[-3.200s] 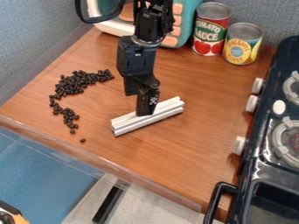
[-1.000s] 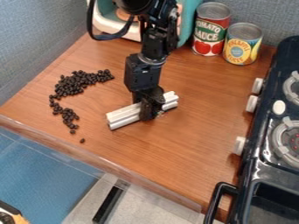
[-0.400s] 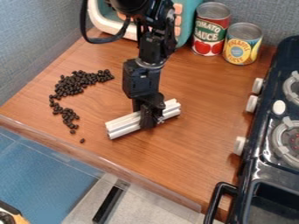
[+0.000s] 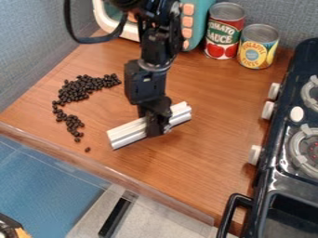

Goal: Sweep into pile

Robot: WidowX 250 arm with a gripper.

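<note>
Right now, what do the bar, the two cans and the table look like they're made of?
The bar looks like metal, maybe aluminum: pale silver-grey, satiny, with long straight grooves. The red can and yellow can seem to be metal, with grey rims and printed, possibly paper labels. The table has brown, smooth, streaky grain: wood, or a wood-look covering.

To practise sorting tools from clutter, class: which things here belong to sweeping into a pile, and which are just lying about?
Part of the job:
- dark beans
- pale grooved bar
- robot's hand

Just lying about:
- two cans
- stove
- teal-and-white toy appliance
</note>
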